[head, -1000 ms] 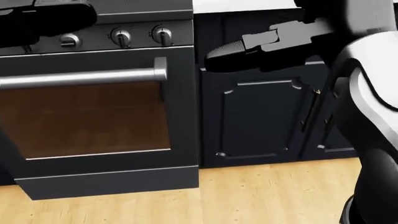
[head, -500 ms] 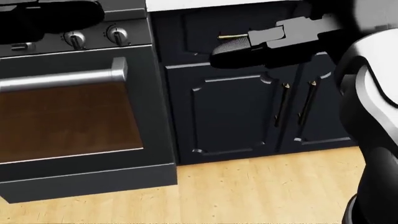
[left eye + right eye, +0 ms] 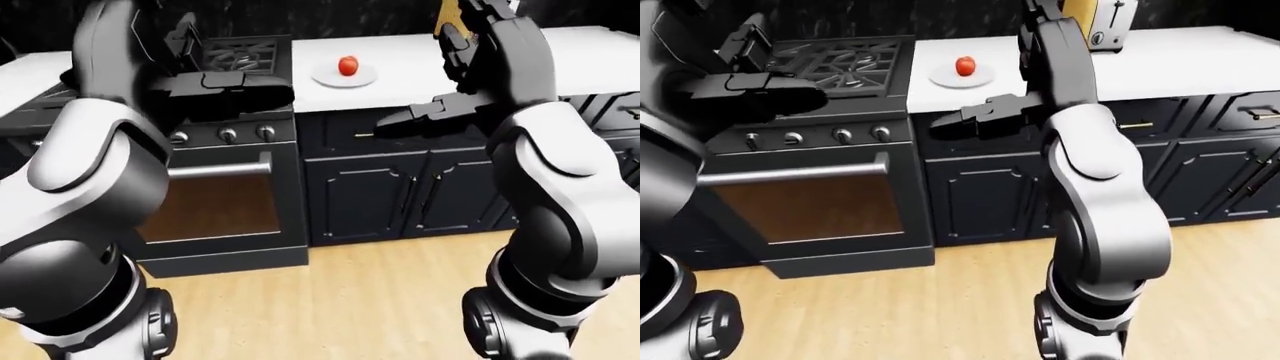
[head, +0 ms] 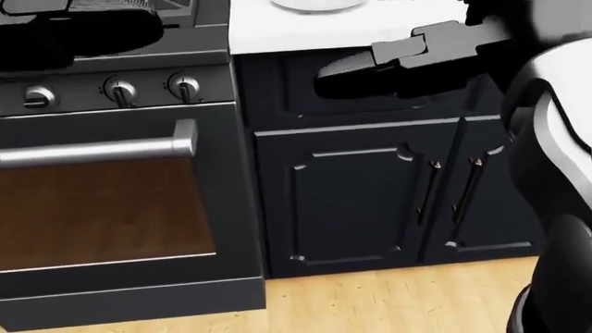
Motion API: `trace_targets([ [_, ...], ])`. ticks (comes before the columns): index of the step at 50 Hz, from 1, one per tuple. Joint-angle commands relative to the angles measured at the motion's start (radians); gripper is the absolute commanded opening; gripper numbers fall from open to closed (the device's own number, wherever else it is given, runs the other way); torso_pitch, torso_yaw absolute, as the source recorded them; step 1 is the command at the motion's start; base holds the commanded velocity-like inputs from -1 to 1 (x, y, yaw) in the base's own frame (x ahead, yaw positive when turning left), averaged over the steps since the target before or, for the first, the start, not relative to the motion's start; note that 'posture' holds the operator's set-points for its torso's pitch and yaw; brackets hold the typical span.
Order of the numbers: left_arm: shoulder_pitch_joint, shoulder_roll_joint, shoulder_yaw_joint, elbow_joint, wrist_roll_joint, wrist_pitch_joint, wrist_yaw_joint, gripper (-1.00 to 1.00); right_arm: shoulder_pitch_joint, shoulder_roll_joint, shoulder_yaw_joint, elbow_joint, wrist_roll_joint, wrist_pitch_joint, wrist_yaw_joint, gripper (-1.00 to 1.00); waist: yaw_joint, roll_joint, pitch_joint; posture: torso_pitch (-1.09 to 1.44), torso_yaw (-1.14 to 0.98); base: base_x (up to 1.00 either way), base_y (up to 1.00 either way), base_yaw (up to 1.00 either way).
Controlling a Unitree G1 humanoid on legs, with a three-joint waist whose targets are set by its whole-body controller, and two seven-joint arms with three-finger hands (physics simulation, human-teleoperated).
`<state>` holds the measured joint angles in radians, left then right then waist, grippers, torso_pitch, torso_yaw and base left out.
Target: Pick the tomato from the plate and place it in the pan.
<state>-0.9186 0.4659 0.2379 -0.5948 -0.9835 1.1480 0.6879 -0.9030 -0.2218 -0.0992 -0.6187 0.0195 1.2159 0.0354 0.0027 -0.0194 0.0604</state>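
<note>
Your right hand (image 3: 415, 116) hangs open and empty short of the counter (image 3: 580, 64), so reaching now for the tomato (image 3: 348, 65) on its plate (image 3: 345, 76) could strike the edge.

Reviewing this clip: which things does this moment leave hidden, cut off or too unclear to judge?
- Pan: not seen in any view; the left arm covers part of the stove top in the left-eye view.
- Plate: cut off by the head view's top edge; the tomato is missing there.
- Left hand: a dark shape, finger pose unclear.
- Right hand: dark against the cabinets, finger pose unclear.
- Toaster: partly behind the right arm, right-eye view.
</note>
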Motion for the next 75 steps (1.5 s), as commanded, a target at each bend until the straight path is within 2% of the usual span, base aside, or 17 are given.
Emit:
trace_targets([
  [1, -0.030, 0.014, 0.025, -0.012, 0.006, -0.025, 0.010, 1.00, -0.028, 0.000, 0.003, -0.020, 0.002, -0.034, 0.002, 1.00, 0.002, 0.001, -0.015, 0.00, 0.00, 0.45, 0.00, 0.00],
  [7, -0.033, 0.020, 0.027, -0.011, -0.004, -0.025, 0.014, 1.00, -0.025, 0.002, 0.008, -0.019, -0.001, -0.038, 0.003, 1.00, -0.018, 0.111, -0.038, 0.00, 0.00, 0.44, 0.00, 0.00],
  [9, -0.032, 0.021, 0.026, -0.012, -0.006, -0.026, 0.016, 1.00, -0.024, 0.003, 0.009, -0.019, -0.003, -0.039, 0.005, 1.00, -0.019, 0.107, -0.001, 0.00, 0.00, 0.44, 0.00, 0.00],
  [17, -0.027, 0.024, 0.022, -0.014, -0.005, -0.032, 0.013, 1.00, -0.018, 0.003, 0.010, -0.018, -0.010, -0.046, 0.008, 1.00, 0.009, 0.058, -0.014, 0.00, 0.00, 0.45, 0.00, 0.00],
  [22, -0.024, 0.023, 0.021, -0.018, -0.004, -0.032, 0.012, 1.00, -0.022, 0.005, 0.010, -0.018, -0.013, -0.045, 0.010, 1.00, 0.023, -0.029, -0.042, 0.00, 0.00, 0.43, 0.00, 0.00],
  [24, -0.023, 0.022, 0.021, -0.019, -0.004, -0.032, 0.012, 1.00, -0.023, 0.006, 0.011, -0.018, -0.015, -0.044, 0.010, 1.00, 0.018, -0.020, -0.009, 0.00, 0.00, 0.41, 0.00, 0.00],
  [32, -0.020, 0.020, 0.019, -0.022, 0.004, -0.033, 0.005, 1.00, -0.019, 0.007, 0.013, -0.017, -0.022, -0.048, 0.015, 1.00, -0.008, 0.015, -0.011, 0.00, 0.00, 0.41, 0.00, 0.00],
  [37, -0.026, 0.018, 0.022, -0.024, -0.001, -0.026, 0.011, 1.00, -0.022, 0.006, 0.011, -0.020, -0.024, -0.043, 0.017, 1.00, -0.018, 0.121, -0.069, 0.00, 0.00, 0.39, 0.00, 0.00],
  [39, -0.028, 0.019, 0.025, -0.025, -0.005, -0.025, 0.014, 1.00, -0.021, 0.006, 0.009, -0.020, -0.026, -0.043, 0.018, 1.00, -0.018, 0.105, 0.001, 0.00, 0.00, 0.36, 0.00, 0.00],
  [47, -0.022, 0.020, 0.020, -0.026, -0.002, -0.029, 0.011, 1.00, -0.019, 0.004, 0.016, -0.016, -0.037, -0.052, 0.018, 1.00, 0.002, 0.056, -0.033, 0.00, 0.00, 0.26, 0.00, 0.00],
  [51, -0.025, 0.020, 0.023, -0.028, -0.007, -0.025, 0.015, 1.00, -0.019, 0.006, 0.019, -0.017, -0.042, -0.049, 0.022, 1.00, 0.005, -0.027, -0.055, 0.00, 0.00, 0.16, 0.00, 0.00],
  [52, -0.026, 0.021, 0.023, -0.030, -0.010, -0.023, 0.017, 1.00, -0.021, 0.006, 0.018, -0.019, -0.043, -0.046, 0.023, 1.00, 0.004, 0.010, -0.046, 0.00, 0.00, 0.13, 0.00, 0.00],
  [54, -0.027, 0.021, 0.022, -0.030, -0.012, -0.023, 0.018, 1.00, -0.021, 0.007, 0.018, -0.017, -0.044, -0.049, 0.024, 1.00, 0.001, -0.015, -0.031, 0.00, 0.00, 0.13, 0.00, 0.00],
  [60, -0.025, 0.022, 0.019, -0.029, -0.007, -0.028, 0.015, 1.00, -0.019, 0.010, 0.019, -0.017, -0.048, -0.051, 0.027, 1.00, -0.003, 0.023, -0.029, 0.00, 0.00, 0.13, 0.00, 0.00],
  [65, -0.027, 0.019, 0.016, -0.029, -0.003, -0.026, 0.015, 1.00, -0.019, 0.011, 0.023, -0.016, -0.053, -0.056, 0.034, 1.00, -0.023, 0.101, -0.040, 0.00, 0.00, 0.04, 0.00, 0.00],
  [66, -0.028, 0.019, 0.018, -0.027, -0.003, -0.026, 0.015, 1.00, -0.020, 0.010, 0.024, -0.018, -0.054, -0.056, 0.036, 1.00, -0.020, 0.068, -0.014, 0.00, 0.00, 0.00, 0.00, 0.00],
  [75, -0.026, 0.018, 0.019, -0.030, 0.000, -0.025, 0.013, 1.00, -0.021, 0.014, 0.020, -0.025, -0.059, -0.056, 0.039, 1.00, -0.011, 0.039, -0.023, 0.00, 0.00, 0.00, 0.00, 0.00],
])
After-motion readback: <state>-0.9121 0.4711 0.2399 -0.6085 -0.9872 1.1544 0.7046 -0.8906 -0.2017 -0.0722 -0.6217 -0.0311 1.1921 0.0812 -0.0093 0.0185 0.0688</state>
